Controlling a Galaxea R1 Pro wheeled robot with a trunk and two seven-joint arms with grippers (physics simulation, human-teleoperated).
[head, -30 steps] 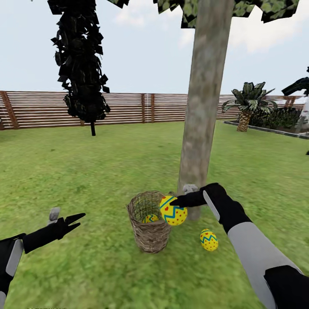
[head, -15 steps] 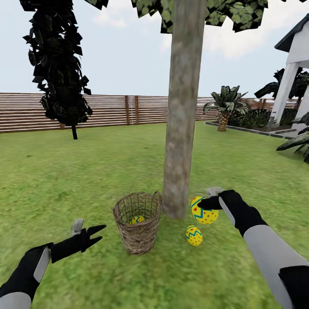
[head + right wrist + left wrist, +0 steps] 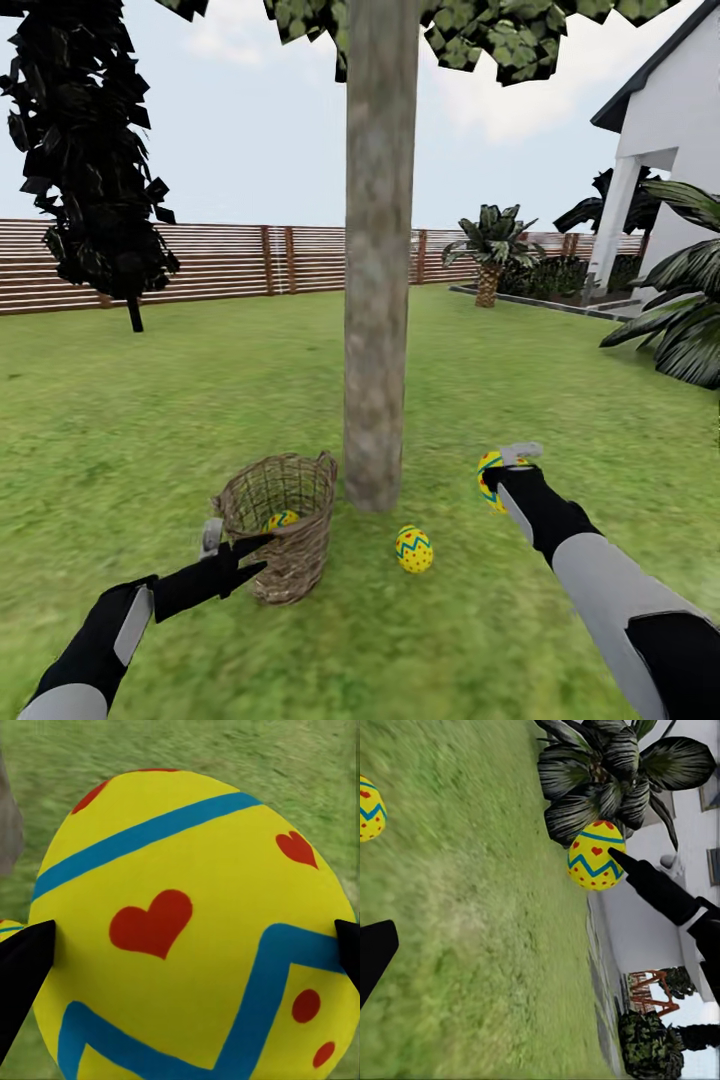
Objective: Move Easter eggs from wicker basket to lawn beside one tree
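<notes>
Egg [image 3: 195,937] between right gripper [image 3: 497,475] fingers

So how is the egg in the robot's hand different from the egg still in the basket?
The held egg is pinched by the right gripper, off the grass, right of the tree; the other egg sits low inside the basket, left of the tree. The held egg shows in full in the left wrist view; the basket egg peeks over the rim. Both are yellow.
</notes>
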